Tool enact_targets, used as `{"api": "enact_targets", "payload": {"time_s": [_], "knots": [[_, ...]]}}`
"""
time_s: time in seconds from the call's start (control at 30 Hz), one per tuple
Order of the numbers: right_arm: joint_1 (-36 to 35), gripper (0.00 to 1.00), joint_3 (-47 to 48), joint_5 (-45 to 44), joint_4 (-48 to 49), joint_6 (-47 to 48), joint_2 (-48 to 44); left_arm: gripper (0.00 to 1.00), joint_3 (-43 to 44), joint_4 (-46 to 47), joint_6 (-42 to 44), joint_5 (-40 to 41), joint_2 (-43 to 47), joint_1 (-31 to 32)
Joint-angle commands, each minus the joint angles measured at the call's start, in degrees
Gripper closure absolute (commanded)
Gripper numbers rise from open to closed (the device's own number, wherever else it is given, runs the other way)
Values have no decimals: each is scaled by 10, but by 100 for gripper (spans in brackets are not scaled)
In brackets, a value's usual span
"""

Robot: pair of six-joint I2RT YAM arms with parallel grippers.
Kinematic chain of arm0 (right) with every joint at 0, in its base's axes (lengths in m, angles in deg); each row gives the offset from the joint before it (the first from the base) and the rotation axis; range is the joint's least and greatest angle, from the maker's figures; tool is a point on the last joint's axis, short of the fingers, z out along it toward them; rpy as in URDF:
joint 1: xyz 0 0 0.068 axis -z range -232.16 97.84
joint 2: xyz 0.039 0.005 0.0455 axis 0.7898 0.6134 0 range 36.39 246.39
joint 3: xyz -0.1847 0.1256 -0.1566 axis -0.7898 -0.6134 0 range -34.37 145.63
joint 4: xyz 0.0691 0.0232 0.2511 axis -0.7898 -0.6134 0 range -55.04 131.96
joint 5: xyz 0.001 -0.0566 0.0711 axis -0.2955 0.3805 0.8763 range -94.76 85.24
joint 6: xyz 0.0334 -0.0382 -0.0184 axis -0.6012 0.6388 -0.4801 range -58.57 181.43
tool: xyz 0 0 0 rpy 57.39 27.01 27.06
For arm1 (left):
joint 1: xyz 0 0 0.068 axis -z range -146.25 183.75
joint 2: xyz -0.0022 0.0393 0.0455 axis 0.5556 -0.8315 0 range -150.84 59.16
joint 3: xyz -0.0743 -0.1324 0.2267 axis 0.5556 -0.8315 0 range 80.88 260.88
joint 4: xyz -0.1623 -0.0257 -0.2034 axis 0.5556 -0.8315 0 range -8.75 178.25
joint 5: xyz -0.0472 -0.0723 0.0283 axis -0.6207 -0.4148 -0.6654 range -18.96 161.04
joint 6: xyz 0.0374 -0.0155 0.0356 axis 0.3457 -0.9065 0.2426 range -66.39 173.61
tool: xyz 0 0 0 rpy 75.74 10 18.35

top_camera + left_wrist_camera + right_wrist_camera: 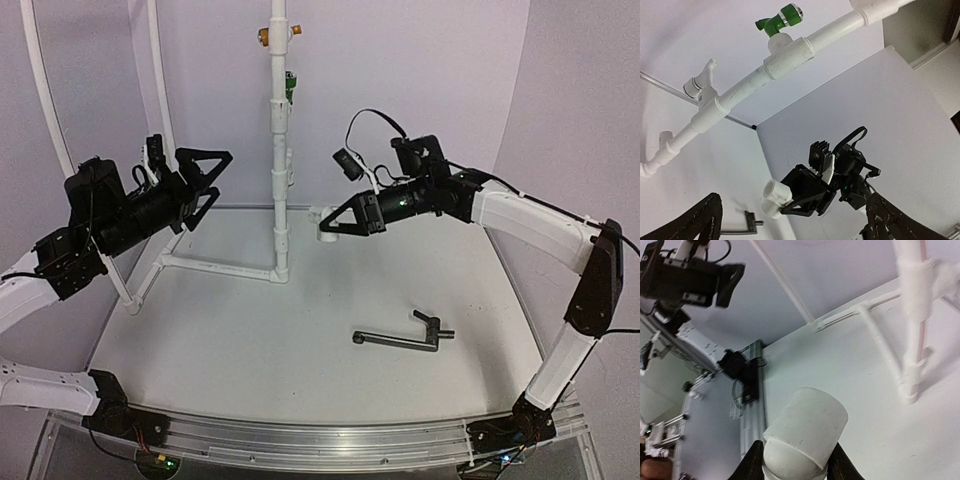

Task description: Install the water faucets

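Top external view has my left gripper [222, 176] raised to the left of the tall white plastic pipe [279, 150], its 2 fingers spread wide with nothing between them. My right gripper [334, 226] reaches in from the right, clenched on a short white plastic elbow fitting [326, 236]. The fitting hangs above the white table [200, 350] just right of the pipe and, as far as I can judge from this angle, is not touching it.

The small black metal tap [400, 338], a long thin stem with a short crossbar end, lies flat on the table toward the near right. It is well apart from both of my grippers and from the pipe's foot.

High on the pipe sits a small orange valve [265, 36], with a small green valve [290, 86] below it.

From my left wrist, the 2 dark fingers sit at the bottom corners with open air between them. Beyond them are the right gripper with its fitting and the tap lying on the table.

From my right wrist, the fitting's round open end fills the lower middle, pinched between my 2 black fingers [751, 466]. The pipe stands at the right, blurred.
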State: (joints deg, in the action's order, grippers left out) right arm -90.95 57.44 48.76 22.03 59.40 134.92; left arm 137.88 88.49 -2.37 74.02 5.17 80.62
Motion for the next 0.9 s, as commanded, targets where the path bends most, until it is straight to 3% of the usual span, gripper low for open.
{"api": "enact_targets", "payload": {"time_s": [0.0, 0.2, 0.47, 0.57, 0.73, 0.87], "knots": [[-18, 100, -31, 196, 4, -64, -36, 0, 48, -143, 133, -19, 0, -1], [-18, 100, -38, 275, 16, -122, -31, 1, 90, -201, 188, -97, -25, -1], [-19, 100, -74, 216, -10, 3, -72, 8, 128, -228, 273, -281, -71, -1], [-27, 100, -47, 184, -114, 127, -65, 15, 145, -255, 308, -351, -96, 0], [-117, 100, 65, 61, -428, 425, 8, 20, 133, -261, 370, -398, -96, 1], [-150, 100, 97, 21, -503, 499, 36, 27, 109, -256, 437, -422, -81, 25]]}}
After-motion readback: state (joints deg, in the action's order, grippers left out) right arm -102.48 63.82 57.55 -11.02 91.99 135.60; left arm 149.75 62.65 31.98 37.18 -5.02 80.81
